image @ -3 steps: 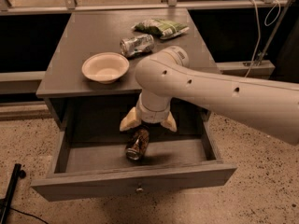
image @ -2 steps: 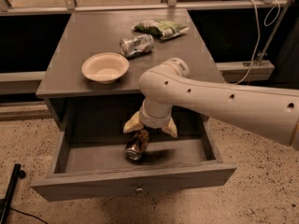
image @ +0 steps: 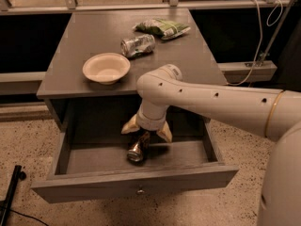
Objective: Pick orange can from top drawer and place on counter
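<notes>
- Can (image: 138,147) inside the drawer (image: 136,182), on its bottom, about mid-width and nearer the front than the back.
- Tipped over: silver end low and turned toward the camera, dark orange body slanting up and back.
- Hand (image: 147,132) right above the can's upper end, reaching down into the drawer; spread wide, nothing gripped.
- Tan fingers (image: 130,125) one on each side of the can, tips pointing down and outward, the can's upper end in the gap between them.
- Possibly touching the right finger; too dark there to tell.
- White arm (image: 211,100) coming in from the right, crossing above the drawer's right half, bending down at a rounded joint just in front of the table's front edge.
- Drawer pulled well out from under the table (image: 94,36); grey, shallow, with a flat front and a small round knob (image: 139,190) at mid-width.
- On the table, near the front left: pale bowl (image: 106,67), upright.
- Behind the bowl and to its right: green can (image: 138,45), silver-green, lying on its side.
- Further back, just beside that one: crumpled green bag (image: 162,28).
- Bowl, green can and bag all well apart from the hand.
- Below everything: speckled floor (image: 188,211), with a black rod (image: 11,192) at the lower left, clear of the drawer.
</notes>
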You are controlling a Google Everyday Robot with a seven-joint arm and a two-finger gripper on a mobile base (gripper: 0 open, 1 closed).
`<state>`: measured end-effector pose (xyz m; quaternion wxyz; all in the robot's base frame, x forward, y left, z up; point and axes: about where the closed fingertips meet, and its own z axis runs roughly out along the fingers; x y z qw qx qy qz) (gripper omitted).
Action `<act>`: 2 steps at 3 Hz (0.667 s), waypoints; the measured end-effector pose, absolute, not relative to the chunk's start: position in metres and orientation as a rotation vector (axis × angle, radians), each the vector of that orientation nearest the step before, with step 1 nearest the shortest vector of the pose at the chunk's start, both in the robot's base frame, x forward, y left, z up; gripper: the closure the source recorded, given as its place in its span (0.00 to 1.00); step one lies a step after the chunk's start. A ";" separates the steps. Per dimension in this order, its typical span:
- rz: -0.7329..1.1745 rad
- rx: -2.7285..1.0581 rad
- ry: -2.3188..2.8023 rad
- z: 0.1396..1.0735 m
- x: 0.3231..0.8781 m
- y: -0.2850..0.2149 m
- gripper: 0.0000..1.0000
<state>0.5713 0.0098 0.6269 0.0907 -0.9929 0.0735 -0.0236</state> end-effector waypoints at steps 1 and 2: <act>0.055 -2.906 0.203 0.615 0.575 0.047 0.19; 0.109 -2.817 0.136 0.626 0.574 0.083 0.43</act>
